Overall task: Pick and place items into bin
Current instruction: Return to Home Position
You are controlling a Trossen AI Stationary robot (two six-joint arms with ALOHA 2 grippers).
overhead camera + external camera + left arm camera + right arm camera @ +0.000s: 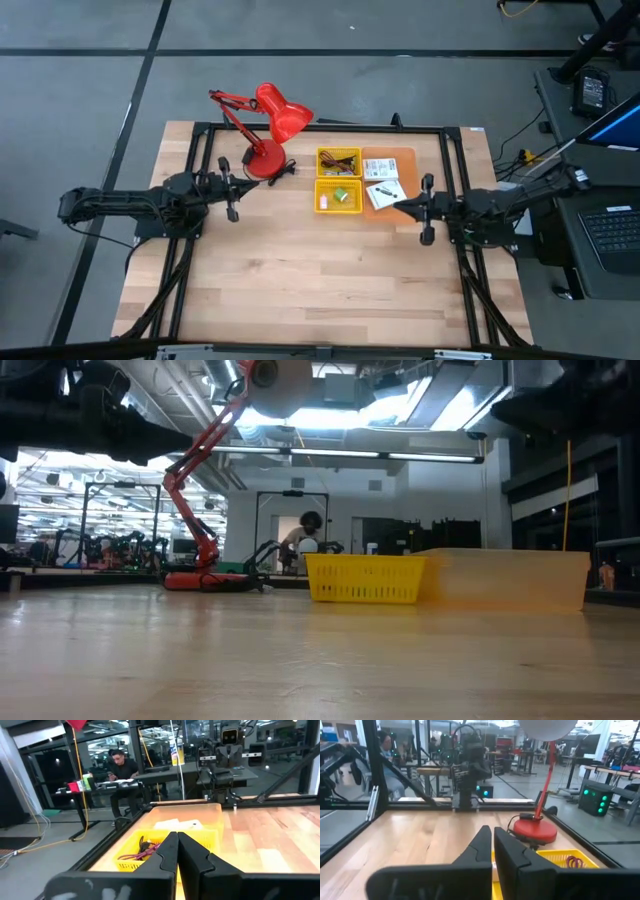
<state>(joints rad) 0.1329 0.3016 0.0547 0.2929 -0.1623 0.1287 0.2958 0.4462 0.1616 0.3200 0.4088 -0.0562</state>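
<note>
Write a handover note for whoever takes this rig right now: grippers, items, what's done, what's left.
Left gripper: shut, empty, at the table's left side.
Right gripper: shut, empty, at the right side.
Done: top yellow bin holds cords; bottom yellow bin holds a green piece.
To do: white packets lie on the orange tray, not binned.

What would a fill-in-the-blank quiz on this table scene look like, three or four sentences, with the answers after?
1. Both bins are coloured ____.
2. The desk lamp beside them is ____.
3. The white packets lie on a tray coloured ____.
4. Of the left hand and the right hand, the one on the lamp's side of the bins is the ____ one.

Missing words: yellow; red; orange; left.
</note>
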